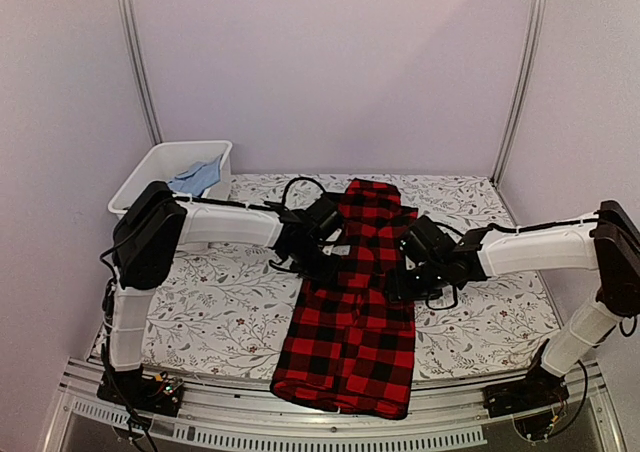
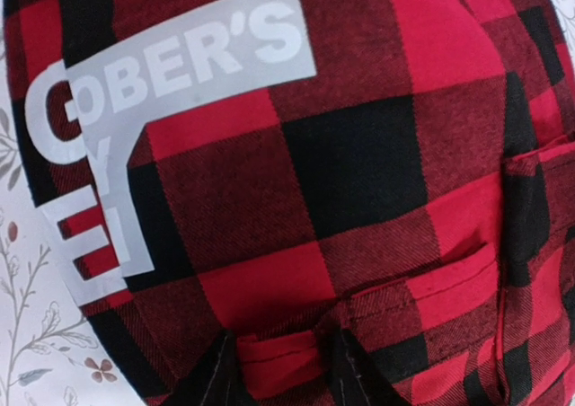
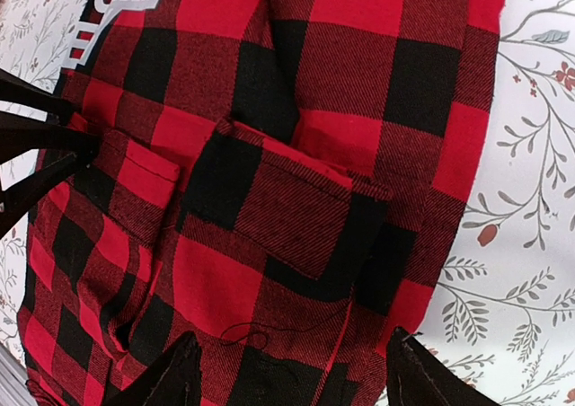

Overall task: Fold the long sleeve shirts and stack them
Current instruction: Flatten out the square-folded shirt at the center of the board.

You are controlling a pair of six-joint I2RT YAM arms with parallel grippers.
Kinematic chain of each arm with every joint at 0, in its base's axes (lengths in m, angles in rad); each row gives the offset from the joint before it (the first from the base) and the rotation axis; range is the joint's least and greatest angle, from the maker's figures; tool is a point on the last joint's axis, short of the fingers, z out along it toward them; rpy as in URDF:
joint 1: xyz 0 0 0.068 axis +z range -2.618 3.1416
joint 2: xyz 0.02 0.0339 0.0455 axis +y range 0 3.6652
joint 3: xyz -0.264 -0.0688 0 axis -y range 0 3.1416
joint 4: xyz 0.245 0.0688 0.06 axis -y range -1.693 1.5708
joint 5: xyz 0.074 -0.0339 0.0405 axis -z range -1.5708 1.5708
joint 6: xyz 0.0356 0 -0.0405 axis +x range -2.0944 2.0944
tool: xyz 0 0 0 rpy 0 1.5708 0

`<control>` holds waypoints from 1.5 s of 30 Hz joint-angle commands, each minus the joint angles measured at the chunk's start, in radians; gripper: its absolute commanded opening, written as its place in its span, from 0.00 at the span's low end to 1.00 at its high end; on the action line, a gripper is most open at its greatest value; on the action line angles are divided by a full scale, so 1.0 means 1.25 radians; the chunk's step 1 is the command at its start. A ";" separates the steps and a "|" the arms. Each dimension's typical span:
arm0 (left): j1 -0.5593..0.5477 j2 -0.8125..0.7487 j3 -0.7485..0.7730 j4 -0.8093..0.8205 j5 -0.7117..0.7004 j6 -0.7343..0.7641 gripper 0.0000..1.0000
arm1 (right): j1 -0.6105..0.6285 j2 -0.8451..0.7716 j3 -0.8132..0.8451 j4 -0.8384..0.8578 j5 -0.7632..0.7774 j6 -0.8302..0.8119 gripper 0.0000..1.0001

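One long sleeve shirt (image 1: 350, 342) in red-and-black check lies lengthwise down the middle of the table, its lower end over the front edge. My left gripper (image 1: 322, 262) is at its left edge. In the left wrist view the left gripper (image 2: 280, 370) is closing on a raised fold of the shirt (image 2: 359, 154), which fills the gap between the jaws, below white lettering (image 2: 189, 56). My right gripper (image 1: 400, 277) is over the right edge. In the right wrist view the right gripper (image 3: 296, 379) is part open above the shirt (image 3: 296, 110), just below a chest pocket (image 3: 287, 208).
A white bin (image 1: 150, 167) stands at the back left with a blue cloth (image 1: 197, 177) in it. The floral table cover (image 1: 220, 302) shows on both sides of the shirt. Metal frame posts rise at the back corners.
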State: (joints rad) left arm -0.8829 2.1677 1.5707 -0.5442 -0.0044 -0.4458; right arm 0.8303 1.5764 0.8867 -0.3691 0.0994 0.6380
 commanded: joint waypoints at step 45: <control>0.163 -0.337 -0.122 -0.050 -0.170 -0.024 0.00 | 0.059 0.196 0.242 -0.157 0.198 0.038 0.01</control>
State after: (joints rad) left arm -0.7166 1.7905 1.4071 -0.5751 -0.1806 -0.4908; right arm 0.9154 1.8744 1.1839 -0.5190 0.3035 0.6830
